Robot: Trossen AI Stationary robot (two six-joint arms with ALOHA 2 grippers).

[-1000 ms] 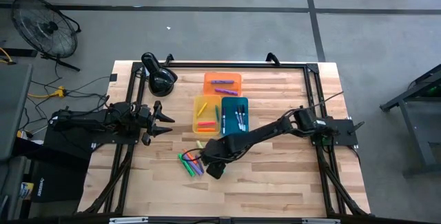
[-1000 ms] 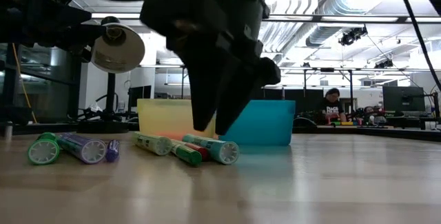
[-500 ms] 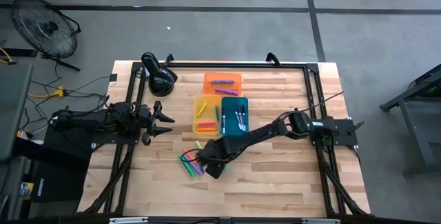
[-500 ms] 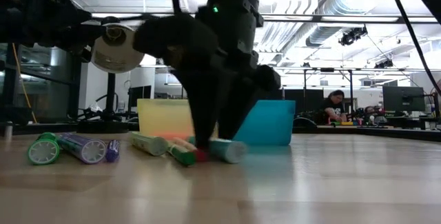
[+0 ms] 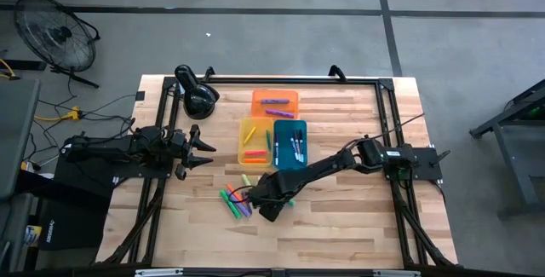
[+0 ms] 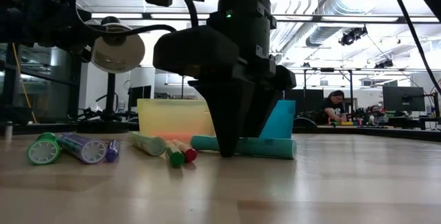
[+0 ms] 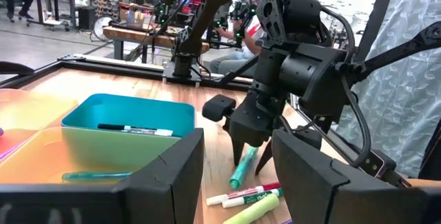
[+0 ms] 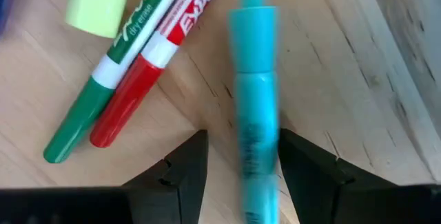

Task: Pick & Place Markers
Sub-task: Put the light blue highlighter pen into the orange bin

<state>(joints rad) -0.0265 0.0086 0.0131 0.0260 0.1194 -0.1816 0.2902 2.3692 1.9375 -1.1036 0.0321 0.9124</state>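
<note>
Reaching down over the teal marker

We see our right gripper (image 8: 238,165) low on the counter (image 5: 358,217), its fingers spread wide on each side of a teal marker (image 8: 255,100) that lies flat. A red marker (image 8: 151,65) and a green marker (image 8: 103,93) lie just beside it. Our left gripper (image 5: 203,147) waits, spread, well apart.

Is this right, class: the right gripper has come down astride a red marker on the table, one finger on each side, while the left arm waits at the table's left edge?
Not quite. The marker between the right gripper's fingers is teal, not red; the right wrist view shows it. The red marker lies off to one side, next to a green one. The rest stands: the gripper straddles it, and the left gripper waits at the left edge.
</note>
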